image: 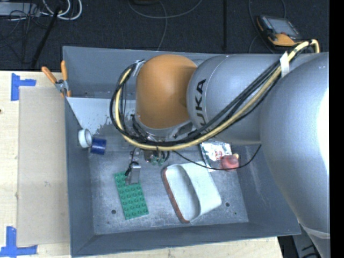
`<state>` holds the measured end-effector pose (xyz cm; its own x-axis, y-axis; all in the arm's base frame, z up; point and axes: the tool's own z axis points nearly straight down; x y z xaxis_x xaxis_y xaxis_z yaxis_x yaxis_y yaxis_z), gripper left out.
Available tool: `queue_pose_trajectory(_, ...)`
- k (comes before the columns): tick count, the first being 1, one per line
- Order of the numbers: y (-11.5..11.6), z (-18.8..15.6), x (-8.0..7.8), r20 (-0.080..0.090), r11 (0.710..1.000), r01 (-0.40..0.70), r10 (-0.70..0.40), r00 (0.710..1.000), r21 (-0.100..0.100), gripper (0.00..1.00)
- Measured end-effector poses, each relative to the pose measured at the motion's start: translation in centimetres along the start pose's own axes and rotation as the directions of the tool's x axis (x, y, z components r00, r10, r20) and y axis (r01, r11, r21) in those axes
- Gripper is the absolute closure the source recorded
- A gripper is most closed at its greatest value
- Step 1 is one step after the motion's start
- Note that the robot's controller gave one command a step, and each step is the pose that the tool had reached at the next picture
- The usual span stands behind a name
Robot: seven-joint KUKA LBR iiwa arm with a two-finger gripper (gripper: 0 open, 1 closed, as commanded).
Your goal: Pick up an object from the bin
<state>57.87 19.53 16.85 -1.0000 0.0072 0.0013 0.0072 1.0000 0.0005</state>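
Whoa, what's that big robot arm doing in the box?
The grey robot arm reaches into the metal bin to pick something up. Its gripper is down low, right at the top end of a flat green studded plate that lies on the bin floor. A white oval dish, a small blue and white roll and a red and white packet lie nearby.
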Motion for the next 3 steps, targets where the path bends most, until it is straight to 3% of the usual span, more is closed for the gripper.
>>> queue_pose_trajectory(1, -3.8, 9.9, 2.8, -0.001, 0.965, 0.263, -0.263, 0.965, 0.000, 0.00)
queue_pose_trajectory(2, -3.7, 9.4, 2.5, 0.004, 0.966, 0.260, -0.260, 0.966, 0.000, 1.00)
queue_pose_trajectory(3, -5.9, -4.1, -1.7, 0.012, 0.965, 0.264, -0.264, 0.964, 0.002, 1.00)
